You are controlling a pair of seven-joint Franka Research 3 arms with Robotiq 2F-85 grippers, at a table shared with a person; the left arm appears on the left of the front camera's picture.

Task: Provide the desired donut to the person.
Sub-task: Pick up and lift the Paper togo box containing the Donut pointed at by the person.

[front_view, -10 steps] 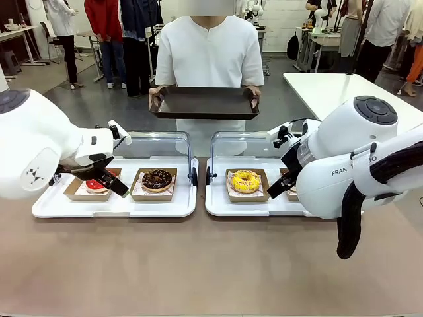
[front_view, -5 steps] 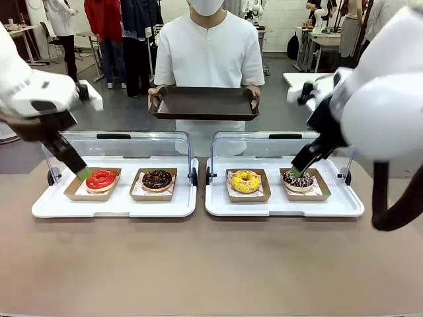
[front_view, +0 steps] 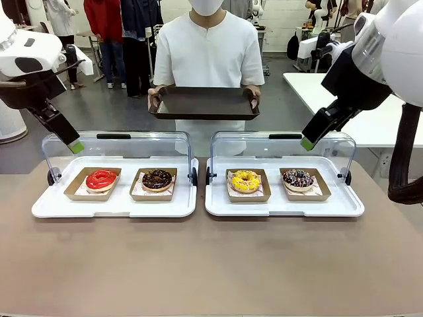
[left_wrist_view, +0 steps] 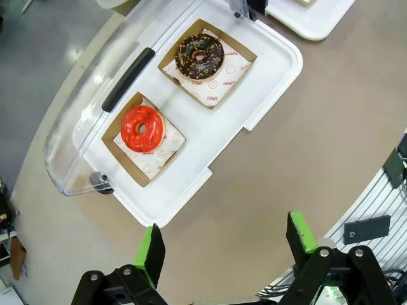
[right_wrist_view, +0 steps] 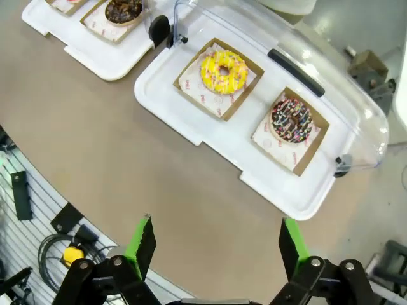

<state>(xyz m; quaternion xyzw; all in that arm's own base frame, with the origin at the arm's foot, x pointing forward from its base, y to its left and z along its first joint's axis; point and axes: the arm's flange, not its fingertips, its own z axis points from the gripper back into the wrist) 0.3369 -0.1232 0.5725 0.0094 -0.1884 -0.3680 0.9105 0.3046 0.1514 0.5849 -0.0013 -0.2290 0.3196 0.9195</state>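
Left claw (left_wrist_view: 224, 236) spread wide and empty, right claw (right_wrist_view: 216, 236) likewise, person (front_view: 210, 53) holding tray (front_view: 203, 104)

person (front_view: 210, 56) cut off at top

Desk (front_view: 198, 264): smooth, matt taupe top.
Left white plastic tray (front_view: 112, 210) and right white plastic tray (front_view: 284, 211): smooth, semi-gloss.
Clear plastic cover (front_view: 119, 146): transparent, glossy, with reflections.
Brown cardboard boat (front_view: 71, 193): matt, lined with printed white paper (left_wrist_view: 219, 86).
Red ring donut (front_view: 100, 179): smooth, glossy glaze.
Chocolate crumb donut (front_view: 156, 179): rough topping.
Yellow sprinkled donut (front_view: 245, 180) and dark sprinkled donut (front_view: 298, 178): bumpy surfaces.
Dark rectangular serving tray (front_view: 203, 105): matt.
White short-sleeved shirt (front_view: 209, 49): matt cloth.
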